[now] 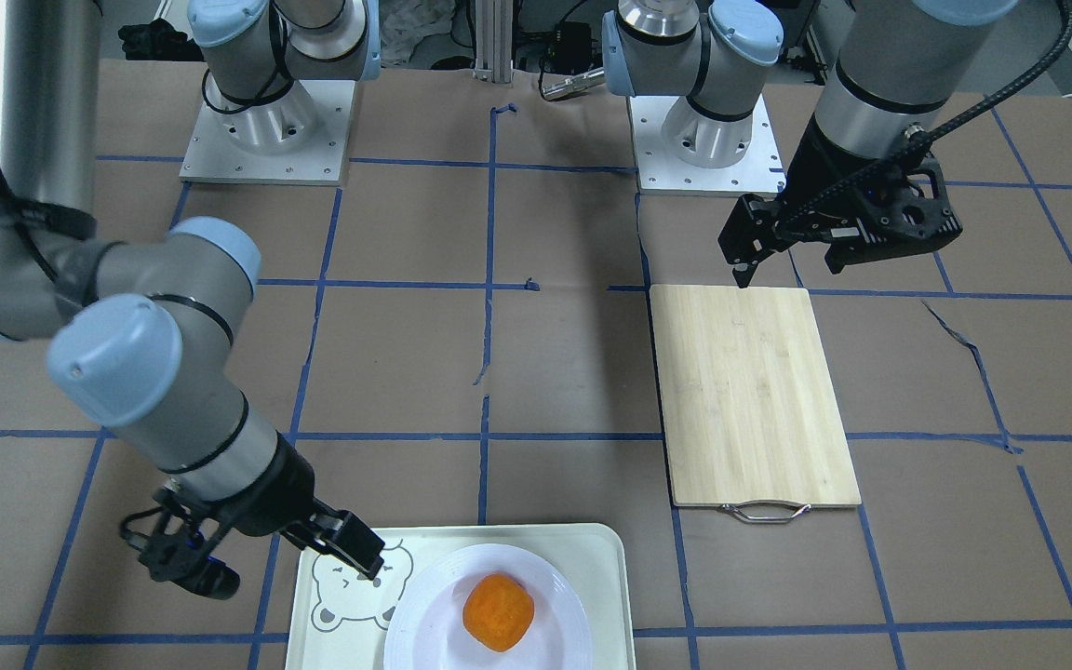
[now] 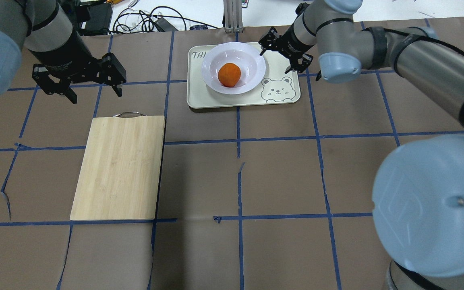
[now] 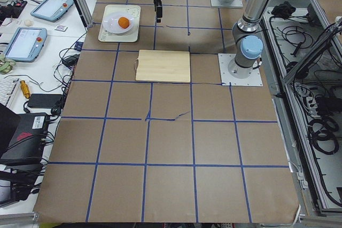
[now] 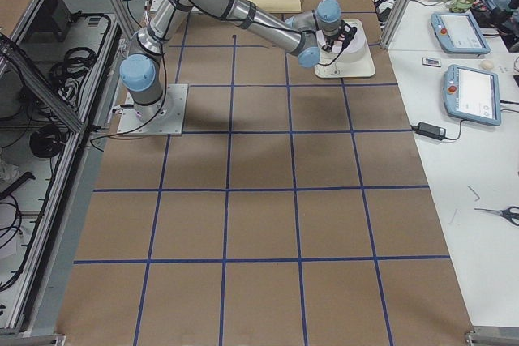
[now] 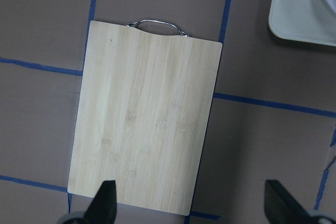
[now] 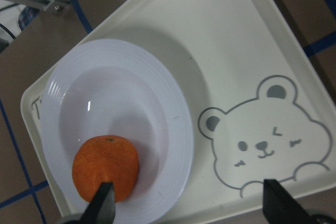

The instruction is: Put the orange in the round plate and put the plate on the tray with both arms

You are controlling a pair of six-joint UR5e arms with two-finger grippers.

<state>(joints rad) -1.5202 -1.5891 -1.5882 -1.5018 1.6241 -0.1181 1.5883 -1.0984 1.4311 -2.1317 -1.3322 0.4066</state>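
The left arm (image 1: 880, 84) and right arm (image 1: 173, 409) are smooth silver-grey tubes with rounded light-blue joint caps (image 1: 113, 358) and thin black bands. A ribbed black cable (image 1: 992, 98) runs along the left one. The left pincer (image 1: 792, 272) and right pincer (image 2: 280, 58) are black and angular. Pale square mounting plates (image 1: 264, 149) show screw holes.

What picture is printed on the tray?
A grey cartoon bear face on the pale tray; clearest in the right wrist view.

Only legible text: handwritten "THI" on the tray (image 2: 216, 101) corner, running up to the round plate (image 2: 261, 66) rim; grey bear face (image 2: 279, 89) printed at the other end; nothing else readable
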